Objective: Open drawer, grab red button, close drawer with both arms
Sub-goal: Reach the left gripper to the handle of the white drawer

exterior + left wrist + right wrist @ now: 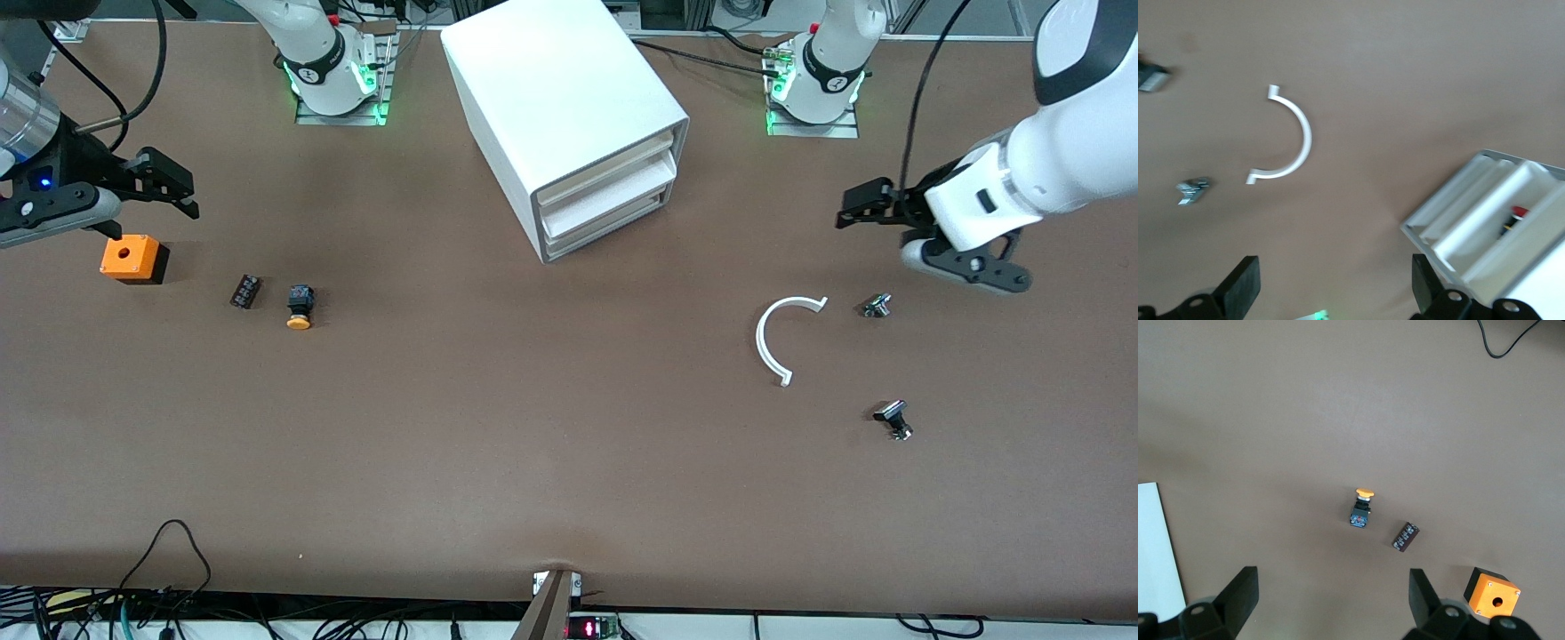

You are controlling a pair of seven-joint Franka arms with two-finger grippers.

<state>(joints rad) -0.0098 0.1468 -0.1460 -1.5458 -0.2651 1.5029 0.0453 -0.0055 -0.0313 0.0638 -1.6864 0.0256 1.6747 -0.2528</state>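
Below our left gripper (858,213) and right gripper (169,191), both wide open and empty, the shallow white plastic drawer (605,197) waits shut, unreached.

A robotics lab. A wide brown table (551,462) carries two white robot arms, their bases (338,84) bolted to metal plates with green lights, one at each side of a white cabinet (560,107). Black cables (169,542) trail along the table edge nearest the front camera, beside a small red digital display (591,629).
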